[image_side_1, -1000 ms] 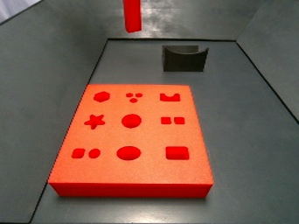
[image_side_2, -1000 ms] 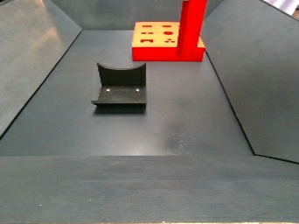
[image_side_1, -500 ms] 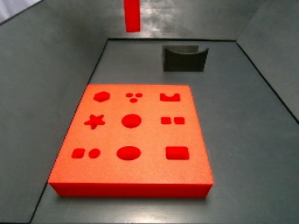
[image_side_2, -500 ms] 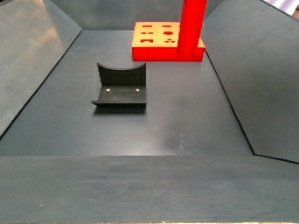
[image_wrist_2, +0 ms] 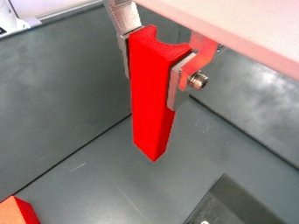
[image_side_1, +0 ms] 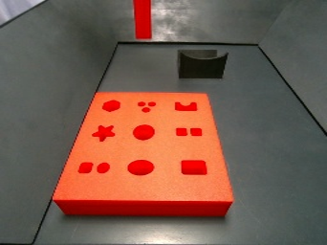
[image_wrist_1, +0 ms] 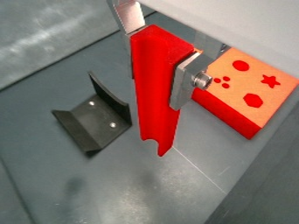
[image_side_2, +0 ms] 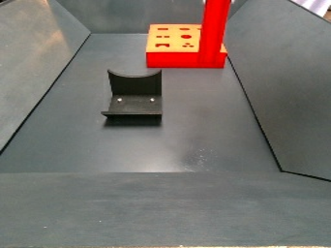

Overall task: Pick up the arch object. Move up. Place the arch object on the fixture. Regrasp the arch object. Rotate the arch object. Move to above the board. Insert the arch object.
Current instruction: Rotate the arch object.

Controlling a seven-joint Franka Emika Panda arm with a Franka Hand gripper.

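Observation:
The arch object (image_wrist_1: 156,92) is a long bright red bar hanging upright, high above the floor, with its notched end up between the fingers. My gripper (image_wrist_1: 156,52) is shut on its upper part, and both wrist views show the silver fingers (image_wrist_2: 179,79) pressed against its sides. In both side views only the arch object (image_side_1: 141,19) (image_side_2: 214,34) shows, reaching out of the top edge. The dark fixture (image_wrist_1: 91,122) (image_side_2: 135,95) stands on the floor, apart from the bar. The board (image_side_1: 147,144) (image_wrist_1: 246,87) lies flat with its cutouts facing up.
Grey sloping walls (image_side_2: 39,68) enclose the dark floor (image_side_2: 181,145) on all sides. The fixture (image_side_1: 202,62) sits beyond the board's far end. A corner of the board (image_wrist_2: 12,214) and part of the fixture (image_wrist_2: 239,206) show below the bar.
Hardly anything differs. The arch object stays gripped in nearly the same spot, and its lower end shows slightly lower in a side view.

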